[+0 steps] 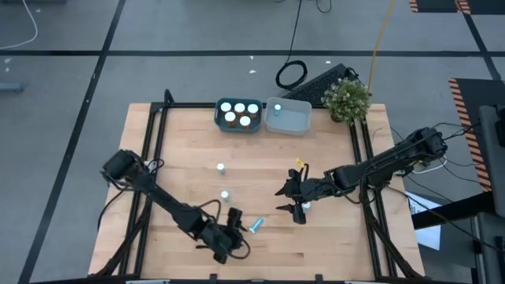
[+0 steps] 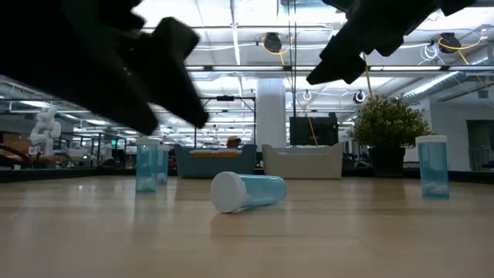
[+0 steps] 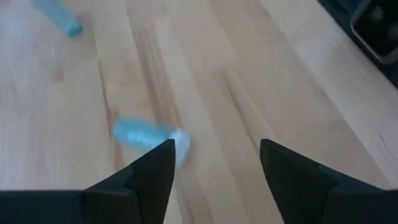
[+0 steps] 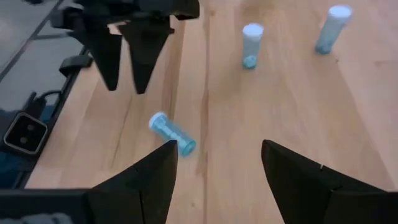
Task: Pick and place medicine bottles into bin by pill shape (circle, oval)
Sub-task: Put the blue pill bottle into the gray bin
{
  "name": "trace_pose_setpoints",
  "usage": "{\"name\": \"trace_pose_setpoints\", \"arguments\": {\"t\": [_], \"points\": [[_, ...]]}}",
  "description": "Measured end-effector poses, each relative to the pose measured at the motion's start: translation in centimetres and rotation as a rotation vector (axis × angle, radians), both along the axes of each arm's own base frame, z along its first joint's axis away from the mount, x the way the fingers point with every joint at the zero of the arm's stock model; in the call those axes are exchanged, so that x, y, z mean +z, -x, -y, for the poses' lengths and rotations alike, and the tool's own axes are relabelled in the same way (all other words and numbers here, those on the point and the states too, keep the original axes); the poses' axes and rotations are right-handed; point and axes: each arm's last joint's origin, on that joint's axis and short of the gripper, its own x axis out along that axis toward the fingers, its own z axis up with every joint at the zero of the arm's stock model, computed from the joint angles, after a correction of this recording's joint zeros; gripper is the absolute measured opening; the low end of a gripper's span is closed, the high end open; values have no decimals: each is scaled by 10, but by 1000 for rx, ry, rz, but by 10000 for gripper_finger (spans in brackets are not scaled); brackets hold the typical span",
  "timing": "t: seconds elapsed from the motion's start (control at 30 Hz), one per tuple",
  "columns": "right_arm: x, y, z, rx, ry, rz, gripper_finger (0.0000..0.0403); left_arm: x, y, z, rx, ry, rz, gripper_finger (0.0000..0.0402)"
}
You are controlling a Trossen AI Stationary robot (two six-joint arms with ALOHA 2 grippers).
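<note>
So the bottle that matters right now is the little pale-blue bottle (image 1: pixel 256 226) lying on its side near the front edge of the tabletop (image 1: pixel 181 134). It's tipped over, not standing, with its white cap end turned toward the low camera.

The left gripper (image 1: pixel 233 237) is the closer one by far. It hovers just beside the bottle with its fingers spread wide and nothing between them. In the left wrist view the bottle (image 3: pixel 149 135) sits just off the tip of one finger, not centred in the gap, and its long axis runs roughly across the gripper's reach rather than in line with it. My guess is the gripper has to slide sideways a bit to get the bottle between the fingers before closing.

The right gripper (image 1: pixel 296 207) is also spread and empty, hanging over the middle of the tabletop. A standing blue bottle (image 1: pixel 305 208) shows just beside it in the high view. It sees the tipped bottle (image 4: pixel 172 134) too, but from farther off.

Two more blue bottles stand upright mid-tabletop (image 1: pixel 221 168) (image 1: pixel 225 195). At the back there's a bin (image 1: pixel 218 115) with white-capped bottles in it and a second bin (image 1: pixel 304 120) next to it.
</note>
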Motion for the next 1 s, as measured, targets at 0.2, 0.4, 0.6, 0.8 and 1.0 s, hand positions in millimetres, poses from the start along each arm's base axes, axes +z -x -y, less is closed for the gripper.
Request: {"name": "trace_pose_setpoints", "arguments": {"t": [0.2,0.4,0.6,0.8,1.0], "points": [[-7,-2,-10,11,-27,-9,226,-4,-20,13,-58,-100,9,200],[-6,1,-13,27,-23,-28,226,18,-24,7,-189,-307,-105,176],[-3,4,-12,52,5,-15,226,36,-38,-13,-342,-495,-160,154],[3,12,-11,68,22,-33,226,36,-44,-24,-540,-725,-151,157],[14,22,-12,76,7,-25,226,34,-43,-26,-568,-700,-179,160]]}}
